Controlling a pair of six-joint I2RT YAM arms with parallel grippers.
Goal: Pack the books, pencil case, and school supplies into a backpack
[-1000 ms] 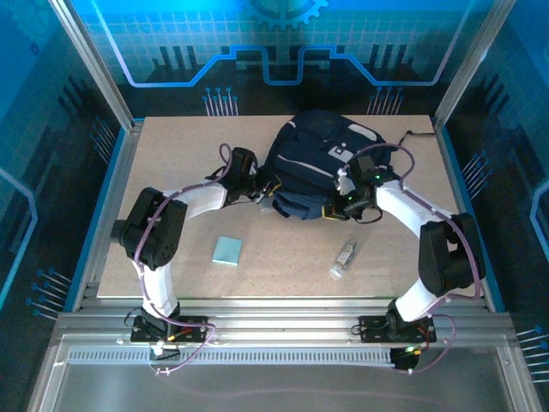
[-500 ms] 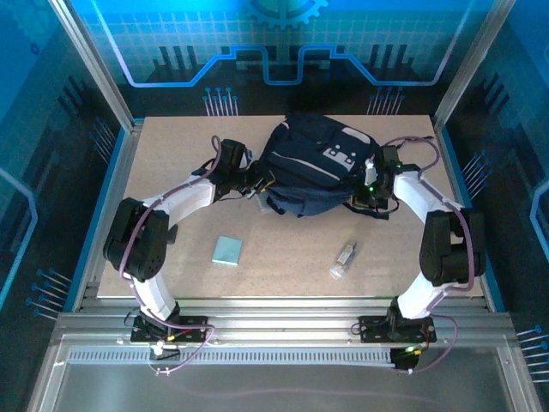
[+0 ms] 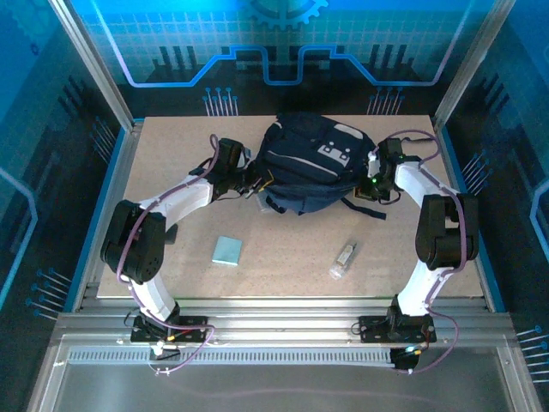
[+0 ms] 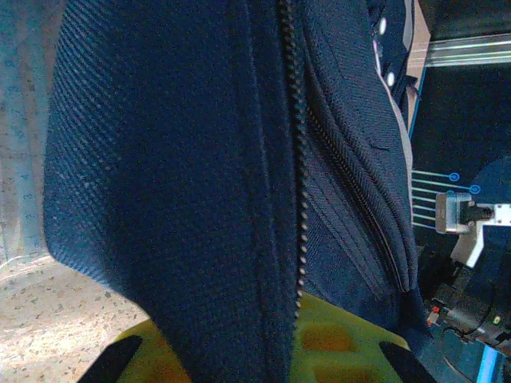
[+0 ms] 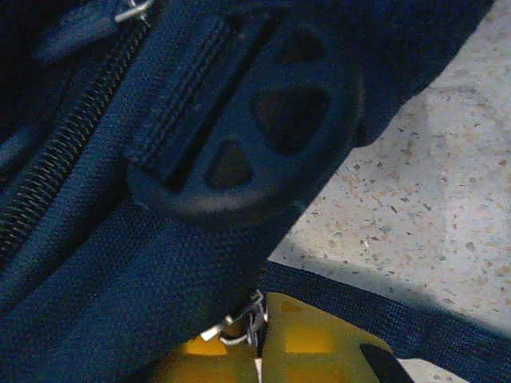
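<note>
Pinching with the left hand (image 3: 255,183), yellow fingers (image 4: 148,359) drawn almost together on a hanging fold of navy fabric. Along that fold's edge, a row of zipper teeth (image 4: 297,159) from top to bottom of the left wrist view. Gripping at the left flank of the backpack (image 3: 313,163), low on its near side.

Clamped tight with the right hand (image 3: 364,189) too, yellow fingers (image 5: 311,343) pressed together with a small metal zipper pull (image 5: 239,325) right at their seam, against the backpack's cloth. Just above, a round black patch (image 5: 247,136) with three cut-outs. To the right, a dark strap (image 5: 383,319) lying across the speckled counter (image 3: 283,275).

Seen from above, held between both hands at the far middle of the counter, front up, white patch (image 3: 334,154) showing. Nearer the arm bases, well apart from it, a pale teal square pad (image 3: 227,250) and a small clear-white tube (image 3: 344,259), flat on the counter.
</note>
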